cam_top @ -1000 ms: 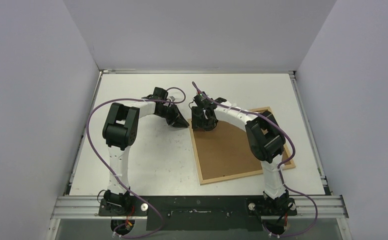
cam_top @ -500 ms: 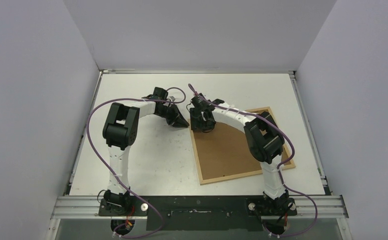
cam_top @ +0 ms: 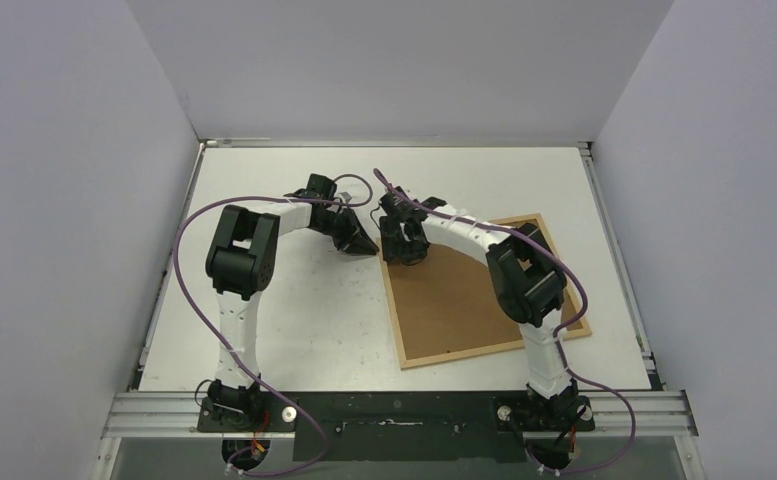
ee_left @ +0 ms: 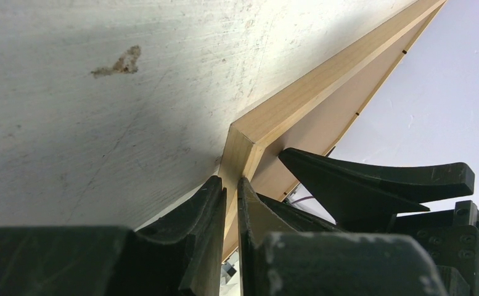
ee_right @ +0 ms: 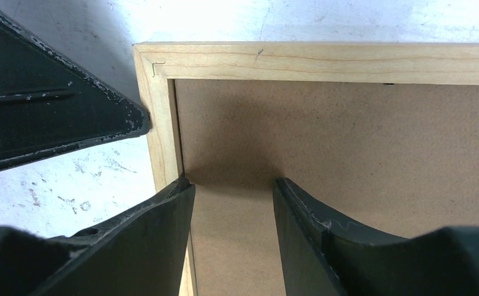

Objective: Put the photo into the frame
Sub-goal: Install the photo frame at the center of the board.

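From above, the thin, light natural-wood rectangular picture frame [cam_top: 393, 312] lay flat on the white table [cam_top: 304, 320], right of centre, with a brown hardboard backing panel [cam_top: 454, 300] filling it. Both arms met at its far left corner, the left pincer [cam_top: 369, 245] just outside and the right pincer [cam_top: 405, 254] just inside. The left wrist view showed the left pincer clenched to a slit, its tips against the corner's outer edge, apparently grasping nothing. The right wrist view showed the right pincer released, one finger at the side strip's inner edge and the other over the backing panel. The photo appeared nowhere. The frame stretched rightward from that corner, under the right arm.
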